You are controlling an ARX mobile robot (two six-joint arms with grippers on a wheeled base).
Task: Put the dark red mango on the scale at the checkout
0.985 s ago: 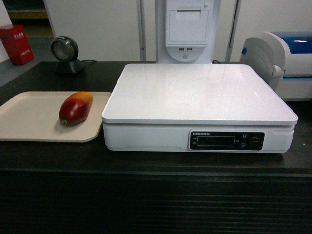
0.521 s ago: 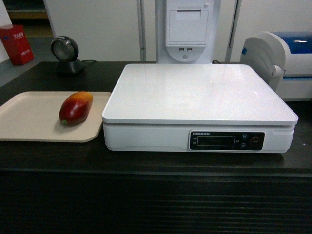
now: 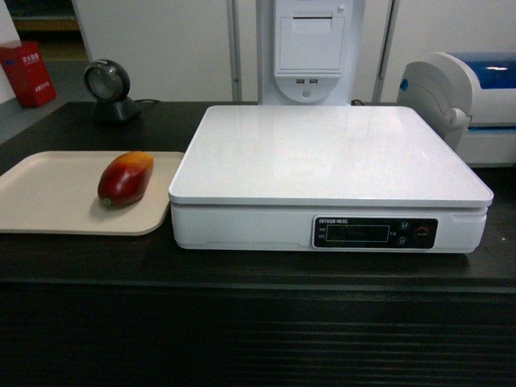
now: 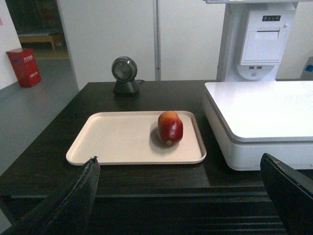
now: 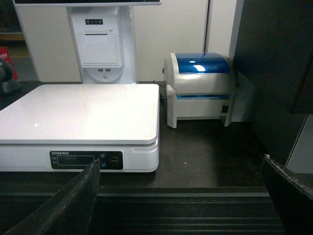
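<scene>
- Your left gripper [image 4: 181, 196] shows in its wrist view only as two black fingers [image 4: 73, 200], at 7 and 5 o'clock, spread wide with nothing between them.
- Your right gripper [image 5: 181, 196] matches: dark fingers [image 5: 78, 200] at 7 and 5 o'clock, set wide, holding nothing.
- Neither arm appears in your head view.

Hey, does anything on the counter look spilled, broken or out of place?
Nothing stands out. The mango lies whole on the tray, and the scale sits level beside it with its top bare.
</scene>
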